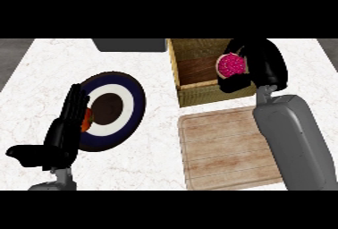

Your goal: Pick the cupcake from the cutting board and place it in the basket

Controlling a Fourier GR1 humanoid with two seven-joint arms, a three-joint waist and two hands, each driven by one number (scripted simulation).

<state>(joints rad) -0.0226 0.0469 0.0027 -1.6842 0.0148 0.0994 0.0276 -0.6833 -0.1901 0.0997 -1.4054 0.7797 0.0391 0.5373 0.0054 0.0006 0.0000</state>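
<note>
The cupcake (232,65), with pink frosting, is held over the basket's right side by my right hand (263,62), whose fingers curl round it. The basket (198,94) is a woven olive box with a dark wooden floor, standing at the back right of the counter. Just in front of it lies the pale wooden cutting board (224,147), with nothing on it; my right forearm crosses its right edge. My left hand (63,129) rests open at the left, fingers straight and pointing up.
A round plate (122,105) with dark blue rim, white ring and brown centre lies left of the board, partly behind my left hand. A small orange thing (86,120) peeks out beside the fingers. A grey box (128,44) sits at the back edge.
</note>
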